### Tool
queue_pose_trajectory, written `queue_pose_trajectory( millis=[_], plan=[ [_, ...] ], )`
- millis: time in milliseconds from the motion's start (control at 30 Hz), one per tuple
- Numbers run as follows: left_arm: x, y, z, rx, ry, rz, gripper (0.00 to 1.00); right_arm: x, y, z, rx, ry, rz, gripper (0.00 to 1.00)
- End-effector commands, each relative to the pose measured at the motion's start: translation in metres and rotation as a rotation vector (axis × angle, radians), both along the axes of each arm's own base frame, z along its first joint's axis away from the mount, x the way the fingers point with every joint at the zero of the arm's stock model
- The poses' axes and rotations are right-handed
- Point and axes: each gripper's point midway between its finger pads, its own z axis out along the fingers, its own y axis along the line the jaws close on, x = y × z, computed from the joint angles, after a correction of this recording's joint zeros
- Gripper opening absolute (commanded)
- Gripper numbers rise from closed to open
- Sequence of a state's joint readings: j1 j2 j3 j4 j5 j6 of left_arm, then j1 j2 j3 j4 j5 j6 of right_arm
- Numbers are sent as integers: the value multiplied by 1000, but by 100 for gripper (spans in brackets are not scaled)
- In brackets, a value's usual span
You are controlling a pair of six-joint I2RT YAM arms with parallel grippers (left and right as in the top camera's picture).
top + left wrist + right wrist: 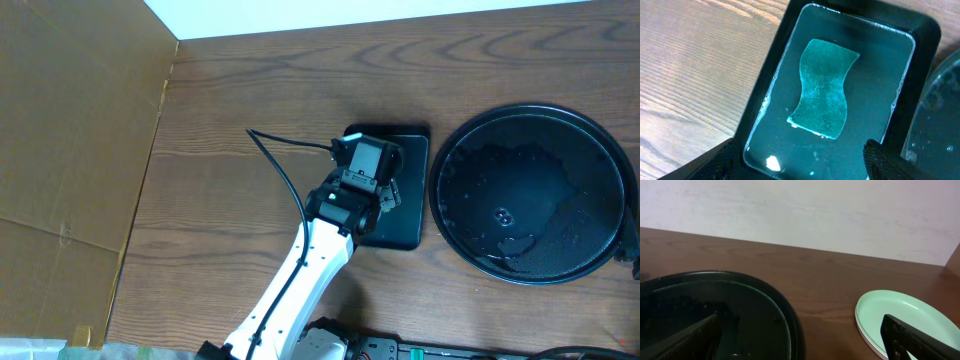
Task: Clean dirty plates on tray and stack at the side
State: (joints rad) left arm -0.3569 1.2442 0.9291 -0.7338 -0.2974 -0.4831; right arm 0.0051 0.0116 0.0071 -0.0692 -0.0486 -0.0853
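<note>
Above the rectangular tray (757, 95), my left gripper (800, 162) hangs open over the sponge (822, 90) lying in water (875, 75); a careless plunge could splash the table (690, 60).

1. We see a dark brown wooden table (250, 90) with bold grain filling most of the overhead view.
2. At the left of that view, a creased brown cardboard sheet (70, 130) borders the table along a slanting edge.
3. Across the top edge runs a plain white strip (400, 12).
4. In the right wrist view, a pale, faintly mottled wall (800, 210) fills the upper half behind the table.
5. We find the light soft and even.
</note>
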Motion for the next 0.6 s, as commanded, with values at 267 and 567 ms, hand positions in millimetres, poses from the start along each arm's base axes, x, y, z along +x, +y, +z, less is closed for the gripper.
queue_pose_trajectory(
  millis=[267, 567],
  plan=[
    [-42, 15, -4, 62, -79, -232, 80, 0, 1, 0, -14, -2, 5, 99],
    [-51, 20, 24, -22, -476, -298, 80, 0, 1, 0, -14, -2, 5, 99]
  ],
)
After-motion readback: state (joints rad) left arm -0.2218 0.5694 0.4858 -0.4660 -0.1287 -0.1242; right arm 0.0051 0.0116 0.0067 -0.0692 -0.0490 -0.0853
